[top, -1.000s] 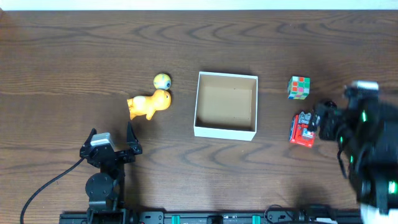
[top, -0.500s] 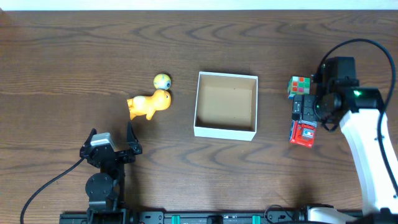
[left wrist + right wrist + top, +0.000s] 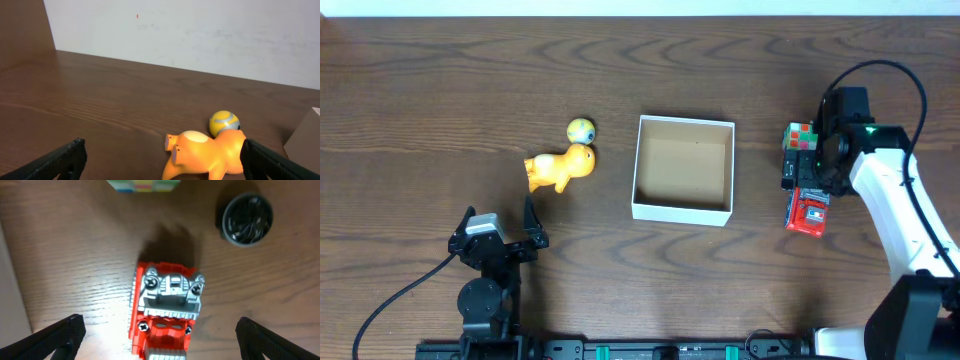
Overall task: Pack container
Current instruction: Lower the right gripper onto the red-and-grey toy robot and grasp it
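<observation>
The container [image 3: 680, 212], a square white-walled box with a brown floor, sits empty at the table's middle. Its corner shows in the left wrist view [image 3: 306, 134]. A red toy truck [image 3: 808, 214] lies right of it, below a multicoloured cube [image 3: 801, 140]. My right gripper [image 3: 805, 175] is open and hovers over the truck. In the right wrist view the truck [image 3: 167, 305] lies between the spread fingers [image 3: 161, 336], untouched. My left gripper [image 3: 500, 232] is open and empty at the front left. An orange toy animal [image 3: 560, 168] and a small ball [image 3: 581, 130] lie left of the container.
In the left wrist view the orange toy [image 3: 210, 152] and ball [image 3: 224, 122] lie ahead of the open fingers [image 3: 162, 160]. A small black round object [image 3: 247, 219] lies near the truck, and the cube's edge [image 3: 145, 185] shows at the top. A white wall backs the table.
My right arm has swung in from the right edge and now sits over the red truck beside the cube. The left arm and the toys have not moved.
</observation>
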